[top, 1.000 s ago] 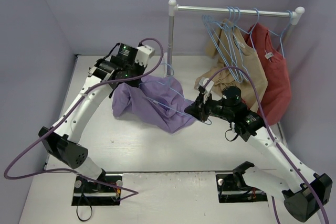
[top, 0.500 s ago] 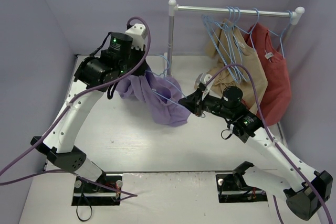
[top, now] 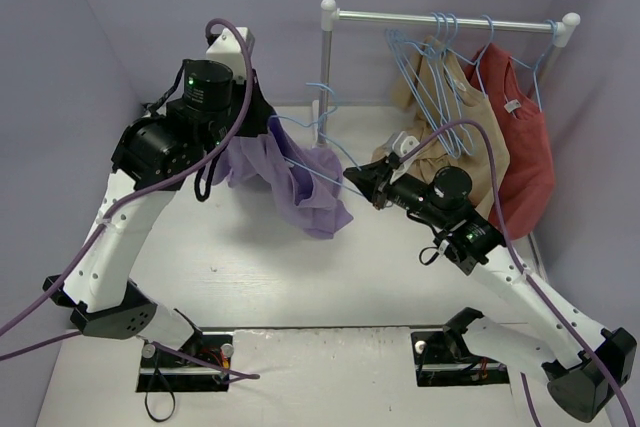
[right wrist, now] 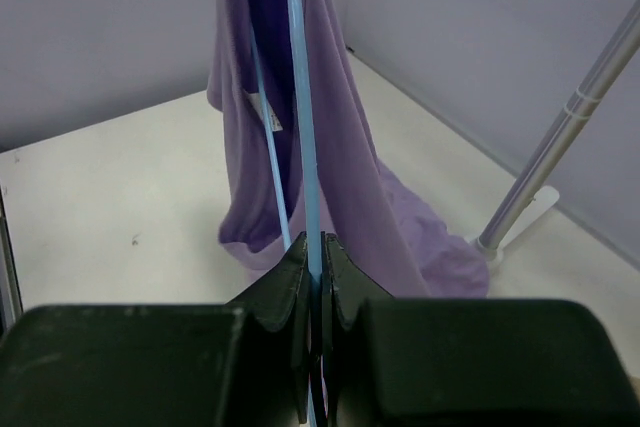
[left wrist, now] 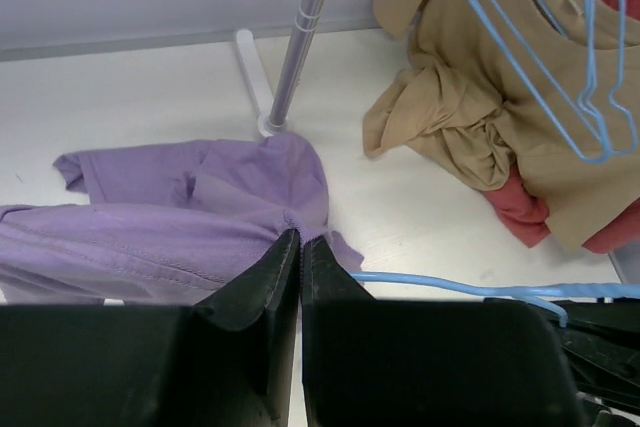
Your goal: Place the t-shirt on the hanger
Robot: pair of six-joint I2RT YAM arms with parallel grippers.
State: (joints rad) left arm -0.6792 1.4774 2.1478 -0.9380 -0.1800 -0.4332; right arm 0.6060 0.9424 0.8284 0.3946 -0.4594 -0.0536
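The lavender t-shirt hangs off the table between the two arms, its lower part still lying on the table. My left gripper is shut on a fold of the t-shirt and is raised at the back left. The light-blue wire hanger runs into the cloth. My right gripper is shut on the hanger's wire, with the t-shirt draped over it just ahead. In the top view the right gripper is at the shirt's right edge.
A clothes rack stands at the back, with its post behind the t-shirt and its rail to the right. A tan shirt, a red shirt and several empty blue hangers hang on it. Walls close in on the left, back and right.
The left arm has risen, lifting the t-shirt up off the table. The right gripper has moved up and toward the back with the hanger.
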